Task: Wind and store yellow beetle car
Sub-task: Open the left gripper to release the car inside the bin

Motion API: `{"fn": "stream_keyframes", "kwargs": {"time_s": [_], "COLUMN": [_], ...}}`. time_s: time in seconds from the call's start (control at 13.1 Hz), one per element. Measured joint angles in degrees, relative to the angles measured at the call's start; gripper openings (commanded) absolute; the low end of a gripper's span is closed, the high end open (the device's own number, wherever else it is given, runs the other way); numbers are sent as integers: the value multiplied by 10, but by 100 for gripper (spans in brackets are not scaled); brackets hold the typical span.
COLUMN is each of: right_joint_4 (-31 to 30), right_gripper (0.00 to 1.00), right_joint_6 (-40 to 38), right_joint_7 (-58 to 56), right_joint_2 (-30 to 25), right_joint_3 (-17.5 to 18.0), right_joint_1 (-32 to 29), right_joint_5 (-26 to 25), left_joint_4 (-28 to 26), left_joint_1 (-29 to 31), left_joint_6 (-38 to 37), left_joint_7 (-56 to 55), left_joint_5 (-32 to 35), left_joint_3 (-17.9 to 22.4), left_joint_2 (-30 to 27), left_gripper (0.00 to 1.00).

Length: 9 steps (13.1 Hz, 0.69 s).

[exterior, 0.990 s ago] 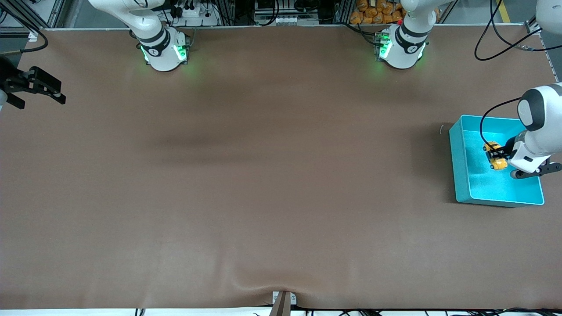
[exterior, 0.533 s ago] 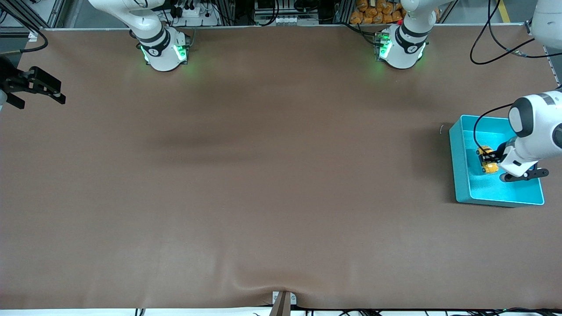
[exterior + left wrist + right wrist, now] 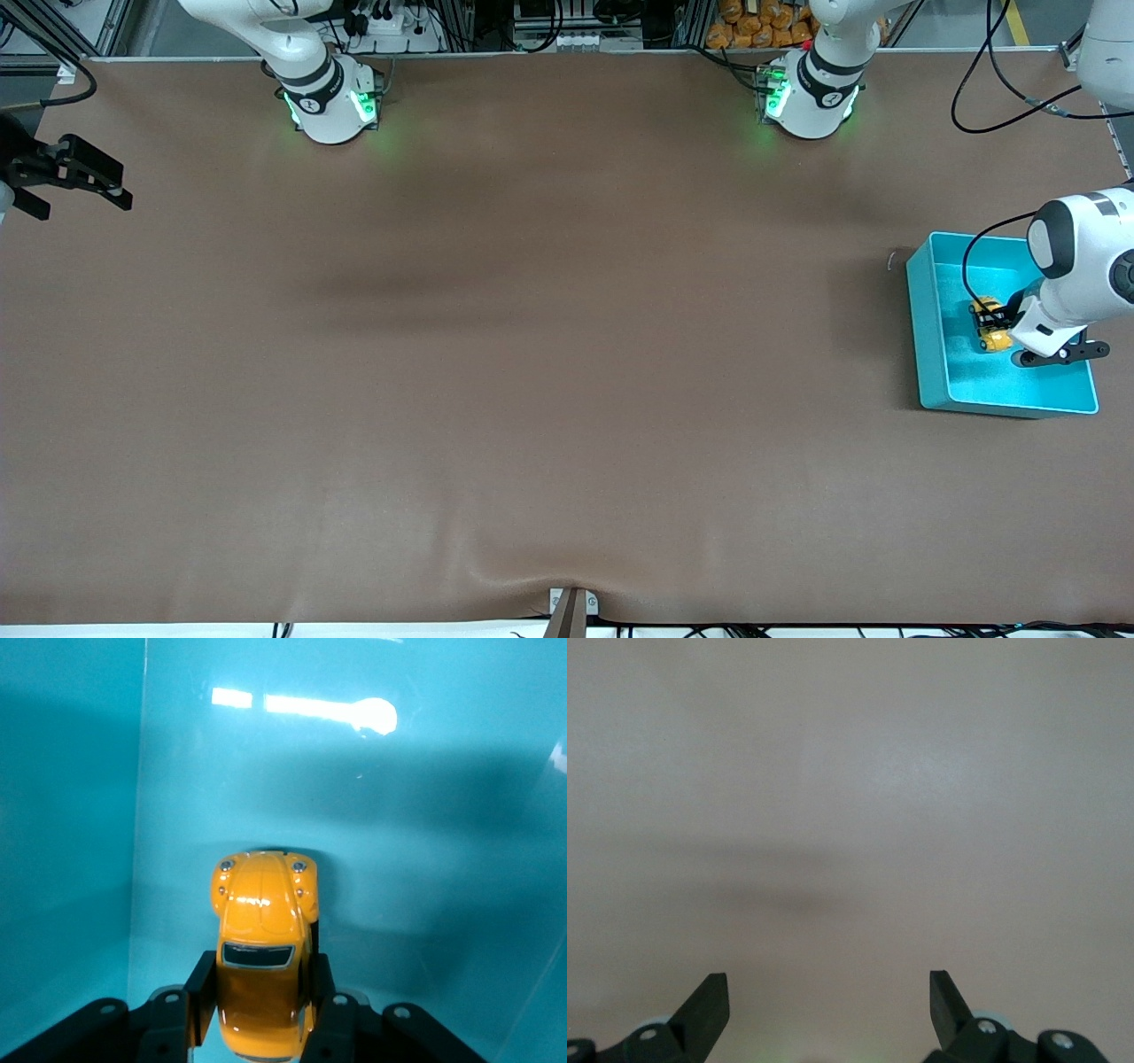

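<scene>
The yellow beetle car point(image 3: 990, 331) is a small orange-yellow toy with a dark window. My left gripper point(image 3: 998, 322) is shut on it inside the turquoise bin point(image 3: 924, 337). In the left wrist view the black fingers point(image 3: 200, 992) clamp the car point(image 3: 261, 921) by its sides, and the left gripper point(image 3: 259, 981) holds it nose out, low over the bin's floor point(image 3: 399, 859). I cannot tell whether the wheels touch the floor. My right gripper point(image 3: 81, 197) waits open at the right arm's end of the table, its jaws point(image 3: 829, 997) wide apart over bare brown mat.
The bin stands at the left arm's end of the table, with nothing else in it that I can see. The brown mat point(image 3: 549, 354) covers the table. A black cable point(image 3: 970, 257) loops from the left wrist over the bin.
The left arm has sunk lower into the bin with the car, shifting slightly toward the bin's wall on the table's middle side. The right arm has not moved.
</scene>
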Motion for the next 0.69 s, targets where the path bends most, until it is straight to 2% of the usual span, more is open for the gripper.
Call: {"fn": "stream_keyframes", "kwargs": {"time_s": [0.08, 0.23, 0.3, 0.69], "right_joint_4": [0, 0, 0, 0], "right_gripper": [100, 100, 100, 100], "right_joint_6": [-1, -3, -3, -3], "right_joint_7": [0, 0, 0, 0], "right_joint_2": [0, 0, 0, 2], "right_joint_3": [0, 1, 1, 1], "right_joint_1": [0, 0, 0, 0], "right_joint_5": [0, 0, 0, 0], "left_joint_4": [0, 3, 6, 35], "left_joint_1": [0, 0, 0, -3], "left_joint_6": [0, 1, 1, 5], "left_joint_7": [-1, -3, -5, -58], "left_joint_5": [0, 0, 0, 0], "left_joint_3": [-1, -2, -2, -7], "left_joint_2": [0, 0, 0, -4], "left_gripper": [58, 89, 100, 100]}}
